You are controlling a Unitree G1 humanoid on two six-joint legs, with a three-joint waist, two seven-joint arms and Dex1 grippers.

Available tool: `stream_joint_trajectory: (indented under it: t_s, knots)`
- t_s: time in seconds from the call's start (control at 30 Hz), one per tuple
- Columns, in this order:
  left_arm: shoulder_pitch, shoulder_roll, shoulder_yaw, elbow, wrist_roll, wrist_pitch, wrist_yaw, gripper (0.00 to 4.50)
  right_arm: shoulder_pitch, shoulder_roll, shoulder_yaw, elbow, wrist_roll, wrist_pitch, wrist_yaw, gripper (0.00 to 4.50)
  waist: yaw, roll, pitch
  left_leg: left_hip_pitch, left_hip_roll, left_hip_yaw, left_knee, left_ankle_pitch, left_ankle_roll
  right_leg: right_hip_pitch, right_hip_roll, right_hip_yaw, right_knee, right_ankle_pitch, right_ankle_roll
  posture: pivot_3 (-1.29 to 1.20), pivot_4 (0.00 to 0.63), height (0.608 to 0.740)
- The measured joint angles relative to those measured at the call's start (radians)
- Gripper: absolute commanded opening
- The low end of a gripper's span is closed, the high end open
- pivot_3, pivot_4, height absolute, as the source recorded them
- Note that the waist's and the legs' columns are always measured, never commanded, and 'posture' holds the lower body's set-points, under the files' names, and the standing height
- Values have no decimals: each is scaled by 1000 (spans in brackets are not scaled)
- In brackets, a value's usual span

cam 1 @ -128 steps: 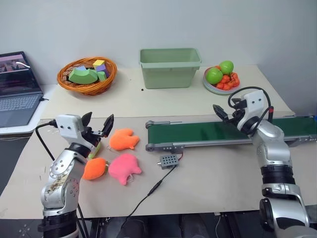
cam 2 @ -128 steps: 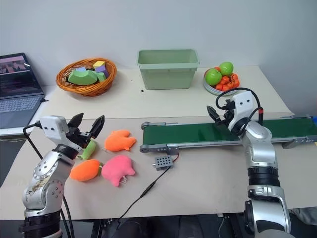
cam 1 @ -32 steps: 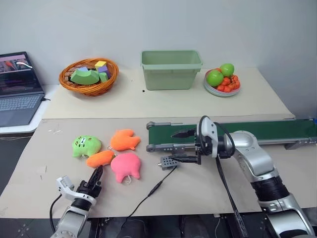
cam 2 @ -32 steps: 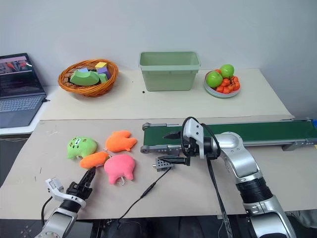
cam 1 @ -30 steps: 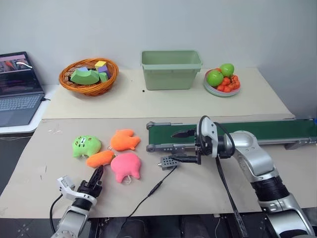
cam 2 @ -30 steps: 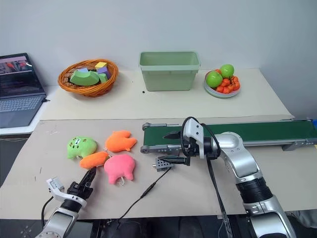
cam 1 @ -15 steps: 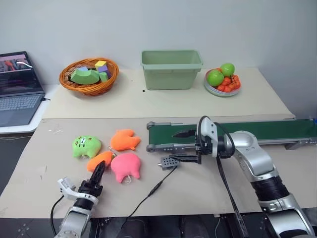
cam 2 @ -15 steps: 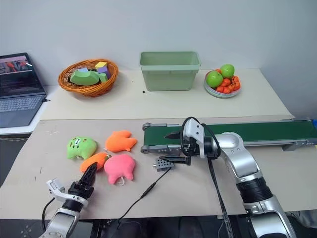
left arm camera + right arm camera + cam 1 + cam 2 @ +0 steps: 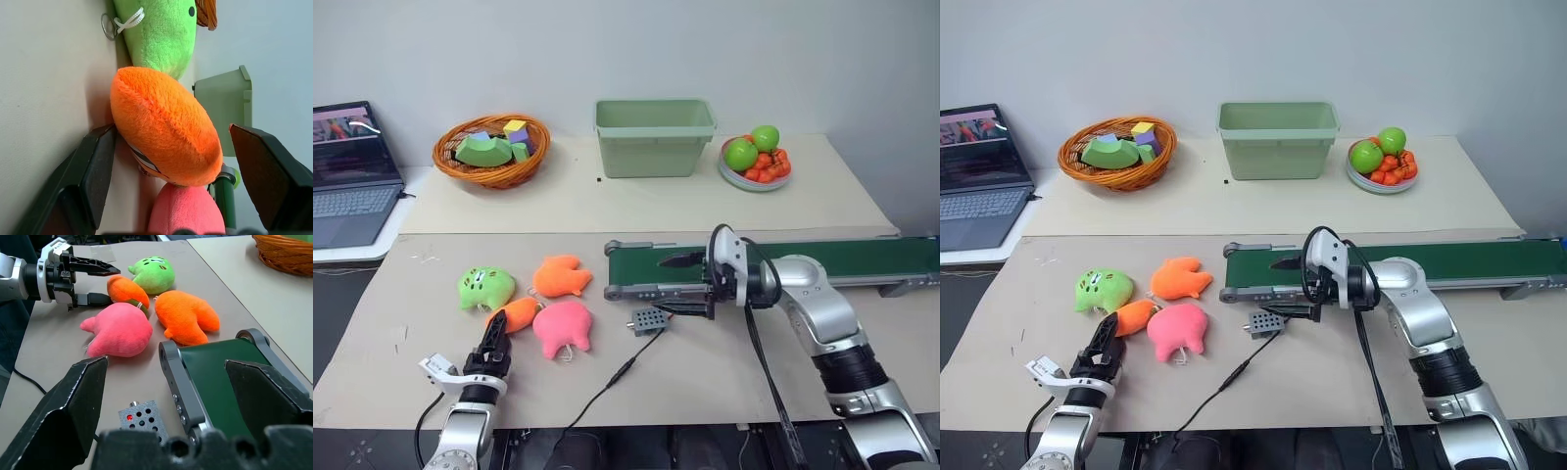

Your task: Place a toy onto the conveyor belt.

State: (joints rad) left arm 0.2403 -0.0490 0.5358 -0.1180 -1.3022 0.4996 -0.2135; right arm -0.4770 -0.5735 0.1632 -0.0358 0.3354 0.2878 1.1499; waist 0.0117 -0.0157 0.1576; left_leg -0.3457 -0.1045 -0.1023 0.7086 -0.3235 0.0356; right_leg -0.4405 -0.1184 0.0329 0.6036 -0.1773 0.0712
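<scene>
The small rounded orange plush toy (image 9: pixel 164 132) lies on the surface between the left end effector's (image 9: pixel 495 338) wide-spread fingers, not yet gripped. Soft and light, it should squash; pinching across its plump middle looks best. The right end effector (image 9: pixel 1285 286) hangs open beside the long dark-green conveyor belt (image 9: pixel 1449 261).

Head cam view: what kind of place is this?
Probably a robotics lab test bench: a small conveyor belt on a paper-covered table, plush toys and fruit bowl as props, and a laptop alongside.
</scene>
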Motion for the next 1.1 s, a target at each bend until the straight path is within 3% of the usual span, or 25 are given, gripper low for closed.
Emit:
stream_joint_trajectory:
  t_s: [0.03, 0.23, 0.33, 0.37, 0.47, 0.57, 0.77, 0.83, 1.0, 1.1]
  knots:
    - [0, 0, 0, 0, 0, 0, 2, 3362, -1, 0, -1, 0, 0, 0, 0, 4500, 0, 0, 0, 0, 0, 0, 0, 0, 0, 0, 0, 0, 0, 0, 0, 0, 150, 740]
    - [-2, 3, 9, 25, -1, -1, 15, 1206, -5, 0, -16, 7, 0, -1, -3, 4500, -1, 0, 0, 0, 0, 0, 0, 0, 0, 0, 1, 0, -2, 0, 0, 0, 150, 740]
    - [-2, 5, 7, 9, -7, 2, 10, 184, -5, 1, -16, 7, 0, -2, -4, 4500, 0, 1, 0, 1, 0, 0, -5, 1, -1, 0, 0, 0, -2, 0, 0, 0, 150, 740]
    - [-2, 6, 7, 3, -13, 2, 9, 45, -7, 3, -16, 7, 0, -2, -4, 4500, 1, 2, 0, 3, 1, 0, -7, 1, -2, 0, 1, 0, -2, 0, -1, 0, 150, 740]
    - [-3, 9, 5, 1, -5, -2, 11, 45, -10, 3, -16, 8, -1, -4, -4, 4500, 0, 2, 0, 6, 3, 0, -11, 1, -1, 2, 3, 1, -3, 1, -2, 0, 150, 740]
    - [24, 35, -57, -80, 98, -8, 34, 45, -11, 5, -16, 23, -2, -14, -5, 4500, -1, -1, 1, 5, 6, 0, -11, 3, -6, 2, 6, 0, -6, 2, -4, 0, 150, 740]
    - [-66, 215, -174, -414, 244, 3, 81, 45, -22, 12, -15, 41, -8, -22, -4, 4500, 0, -5, 4, 2, 7, 0, -11, 3, -6, 0, 7, -1, -9, 4, -6, 0, 150, 740]
    - [-164, 357, -186, -503, 306, 28, 110, 45, -22, 11, -15, 53, -12, -23, -4, 4500, -1, -5, 4, 2, 8, 0, -12, 3, -7, -2, 8, 0, -9, 4, -7, 0, 150, 740]
    - [-307, 584, -275, -544, 528, 57, 120, 45, -21, 13, -16, 59, -19, -24, -11, 4500, -6, -4, 3, -1, 8, 1, -14, 3, -8, -6, 10, 0, -9, 3, -8, 0, 150, 740]
    - [-395, 858, -530, -510, 943, -20, 74, 45, -23, 21, -16, 60, -21, -27, -22, 4500, -6, -4, 3, -6, 8, 4, -15, 3, -10, -13, 11, 1, -9, 3, -8, 0, 150, 740]
